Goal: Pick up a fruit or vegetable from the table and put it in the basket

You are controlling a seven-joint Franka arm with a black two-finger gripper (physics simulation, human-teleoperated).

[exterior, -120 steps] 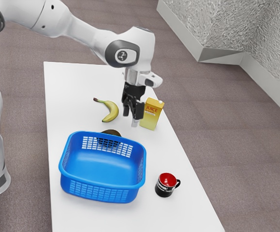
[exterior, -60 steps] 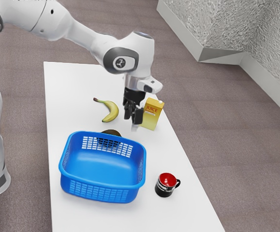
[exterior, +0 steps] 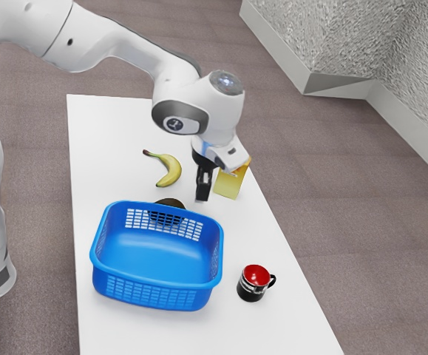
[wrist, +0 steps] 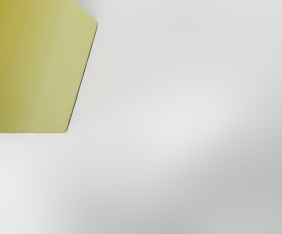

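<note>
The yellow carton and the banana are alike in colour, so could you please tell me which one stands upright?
The boxy carton stands upright; the curved banana lies on the table.

So our white desk (exterior: 110, 148) has a blue basket (exterior: 153, 291) on it, some dark roundish thing (exterior: 171, 202) half hidden right by that, plus a banana (exterior: 171, 171), yellow juice carton (exterior: 228, 186) and red-and-black mug (exterior: 250, 292).

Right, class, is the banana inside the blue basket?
No, the banana lies on the white table, outside the blue basket.
</note>
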